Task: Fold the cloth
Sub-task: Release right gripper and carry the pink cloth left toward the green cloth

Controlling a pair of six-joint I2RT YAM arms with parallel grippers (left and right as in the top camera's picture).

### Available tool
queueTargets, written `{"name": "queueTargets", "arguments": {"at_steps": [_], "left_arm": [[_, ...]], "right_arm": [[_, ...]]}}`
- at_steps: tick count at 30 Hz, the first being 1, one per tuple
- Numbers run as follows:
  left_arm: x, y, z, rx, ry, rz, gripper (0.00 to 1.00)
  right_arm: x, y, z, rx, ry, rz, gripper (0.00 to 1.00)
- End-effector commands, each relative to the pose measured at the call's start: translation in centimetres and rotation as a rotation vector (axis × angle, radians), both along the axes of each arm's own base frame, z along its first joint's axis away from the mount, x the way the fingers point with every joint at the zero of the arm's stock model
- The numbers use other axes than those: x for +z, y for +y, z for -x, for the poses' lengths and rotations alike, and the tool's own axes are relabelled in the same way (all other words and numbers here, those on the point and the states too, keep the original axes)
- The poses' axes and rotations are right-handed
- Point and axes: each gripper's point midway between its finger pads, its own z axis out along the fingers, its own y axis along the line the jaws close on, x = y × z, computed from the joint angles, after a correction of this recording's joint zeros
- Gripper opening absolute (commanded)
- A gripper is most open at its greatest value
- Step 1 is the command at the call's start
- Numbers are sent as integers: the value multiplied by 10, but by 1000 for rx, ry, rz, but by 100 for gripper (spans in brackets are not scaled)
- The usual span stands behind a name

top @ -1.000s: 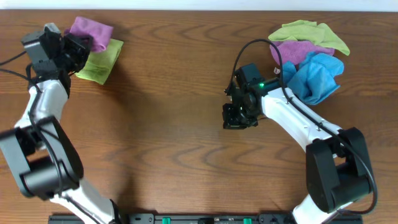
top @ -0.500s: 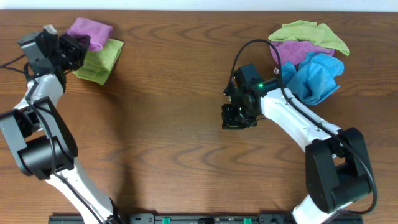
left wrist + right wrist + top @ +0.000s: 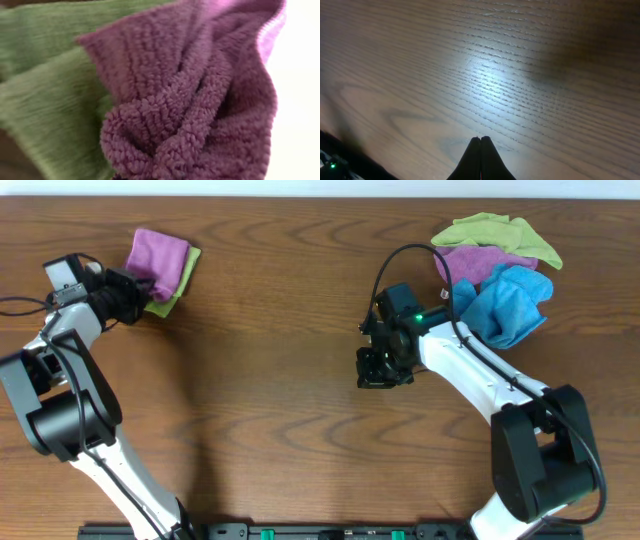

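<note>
You are working the purple cloth point(image 3: 158, 252) at the far left of the table point(image 3: 270, 360), where it is lying on the green cloth point(image 3: 165, 302). Your left gripper point(image 3: 128, 292) is sitting against the stack's left edge. In the left wrist view the purple cloth point(image 3: 200, 100) is bunching into thick rolls right at the lens, with the green cloth point(image 3: 45, 75) beside it. No fingers are showing there, so you cannot tell whether the jaws are parted or pinching the fabric.

To do this step well, keep the motion slow and low. Make sure you are catching only the purple layer, since the green one is touching it and could drag along. Carry the edge straight across rather than letting it roll, because the bunching is already threatening a lumpy fold.

Your right gripper point(image 3: 378, 372) is hovering over bare wood mid-table with its fingertips point(image 3: 480, 150) pressed together, holding nothing. It is sitting near the pile point(image 3: 495, 270) of loose cloths but apart from it.

Compared with a second ago, your left gripper has dropped lower and is now coming at the stack from the left. The stack has shifted right and looks narrower, with purple covering more of the green. Your right arm has not moved.
</note>
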Motion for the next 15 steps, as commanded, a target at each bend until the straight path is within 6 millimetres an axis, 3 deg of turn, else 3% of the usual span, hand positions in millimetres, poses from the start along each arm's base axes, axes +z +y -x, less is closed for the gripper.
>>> {"name": "queueTargets", "arguments": {"at_steps": [1,7,8,9,15], "left_arm": [[-5,4,3,-3,22,-17,10],[-11,3,14,-8,70,5,54],[-12,5,17,-3,79,10,84],[-14,7,20,4,93,17,96],[2,26,38,20,98,51,95]], "right_arm": [[11,6,-4,11,-31,-19,2],[12,11,-1,24,-28,-25,2],[12,12,0,29,-27,-25,1],[12,14,2,34,-27,-25,1],[11,22,8,65,-28,-25,1]]}}
